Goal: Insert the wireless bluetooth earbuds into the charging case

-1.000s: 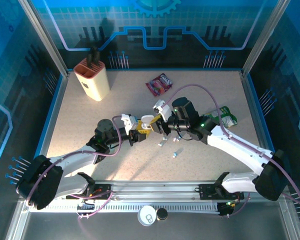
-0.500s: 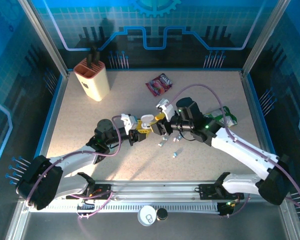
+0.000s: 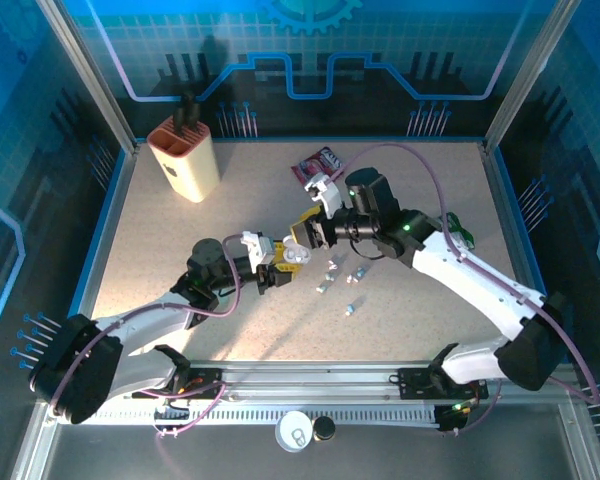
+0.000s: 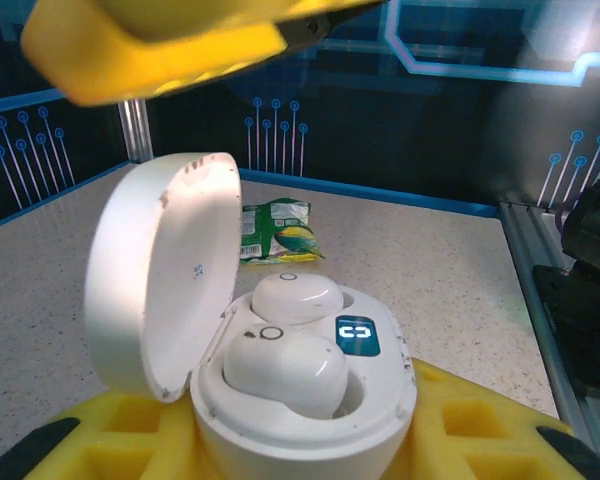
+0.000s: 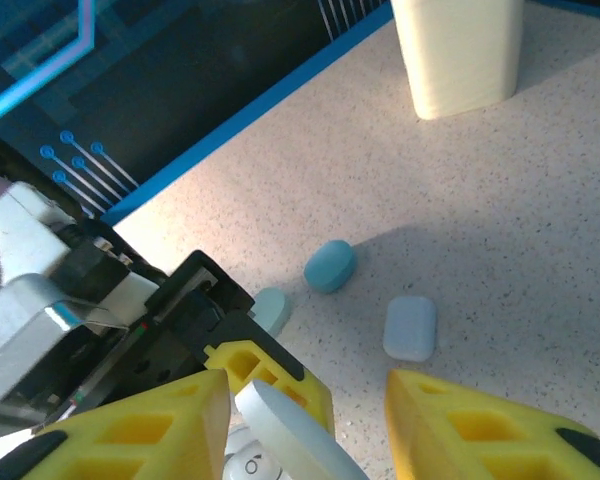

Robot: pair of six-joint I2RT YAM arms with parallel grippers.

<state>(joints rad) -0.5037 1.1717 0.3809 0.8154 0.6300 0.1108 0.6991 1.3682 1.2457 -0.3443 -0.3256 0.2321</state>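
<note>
Left gripper (image 3: 278, 264) jaws closed snug on white rounded plastic charging case (image 4: 310, 430), lid flipped open, two white glossy earbuds (image 4: 280, 368) seated inside. Right gripper (image 3: 308, 232) jaws partly open, empty, just above the lid. More small pale buds (image 3: 323, 287) loose on speckled worktop (image 3: 180, 230) nearby.

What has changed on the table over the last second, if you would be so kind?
The right arm drew back toward the far side of the table, taking the right pincer away from the white case; it now stands open. The left pincer went on holding the open case, two earbuds seated inside. The loose earbuds, knife block and snack packets stayed put.
</note>
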